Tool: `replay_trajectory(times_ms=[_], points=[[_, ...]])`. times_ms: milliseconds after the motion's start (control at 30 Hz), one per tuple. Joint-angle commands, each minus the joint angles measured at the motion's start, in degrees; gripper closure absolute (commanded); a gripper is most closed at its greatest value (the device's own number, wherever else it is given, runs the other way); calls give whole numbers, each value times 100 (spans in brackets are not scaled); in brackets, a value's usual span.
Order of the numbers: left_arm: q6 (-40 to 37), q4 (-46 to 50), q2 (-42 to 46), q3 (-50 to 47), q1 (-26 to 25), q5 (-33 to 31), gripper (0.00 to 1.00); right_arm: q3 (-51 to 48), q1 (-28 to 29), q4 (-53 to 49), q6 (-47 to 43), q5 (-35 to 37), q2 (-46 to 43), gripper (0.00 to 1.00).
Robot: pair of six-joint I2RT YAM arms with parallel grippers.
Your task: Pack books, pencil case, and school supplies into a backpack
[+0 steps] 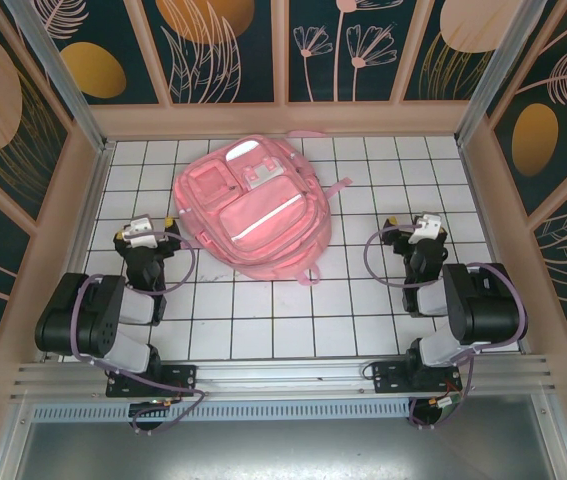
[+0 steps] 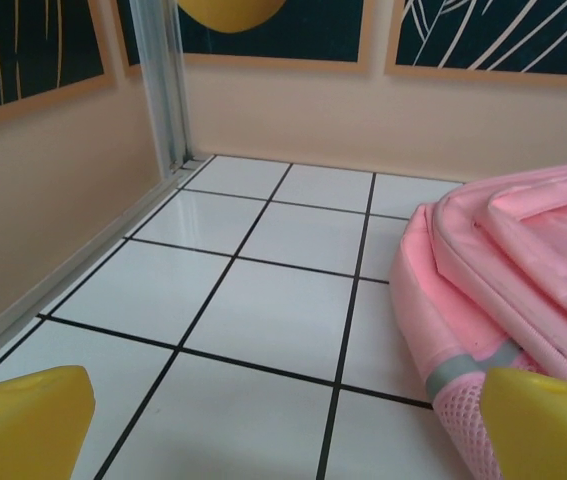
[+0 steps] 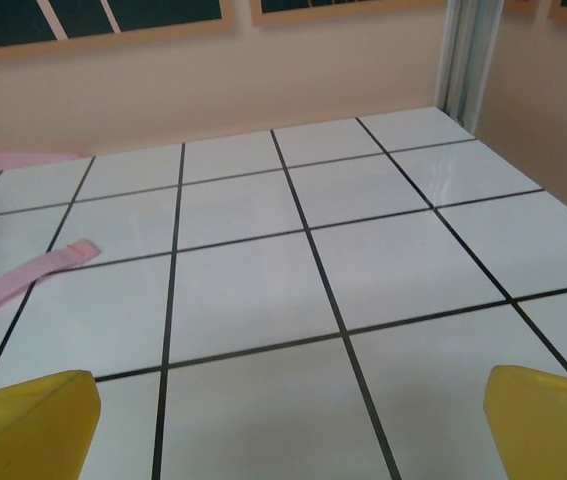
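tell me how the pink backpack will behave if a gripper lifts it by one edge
The backpack will probably sag rather than lift flat: it lies slumped with soft rounded edges. It looks flat, so likely light. Its loose strap may trail.

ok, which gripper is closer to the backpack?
The left gripper: it sits right at the left edge of the backpack, pink fabric beside its finger in the wrist view. The right gripper has bare tiles between it and the bag.
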State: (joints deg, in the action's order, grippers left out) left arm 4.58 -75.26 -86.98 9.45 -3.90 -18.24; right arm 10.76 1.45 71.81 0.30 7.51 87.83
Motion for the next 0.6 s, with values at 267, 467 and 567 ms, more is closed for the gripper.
replay_trajectory(times_ms=[267, 467, 567], points=[[175, -77, -19, 259, 91, -274, 1, 173, -215, 123, 173, -171, 32, 1], [175, -60, -32, 275, 91, -268, 1, 173, -216, 123, 173, -171, 37, 1], [175, -50, -36, 289, 96, -273, 1, 172, -215, 123, 175, -171, 36, 1]])
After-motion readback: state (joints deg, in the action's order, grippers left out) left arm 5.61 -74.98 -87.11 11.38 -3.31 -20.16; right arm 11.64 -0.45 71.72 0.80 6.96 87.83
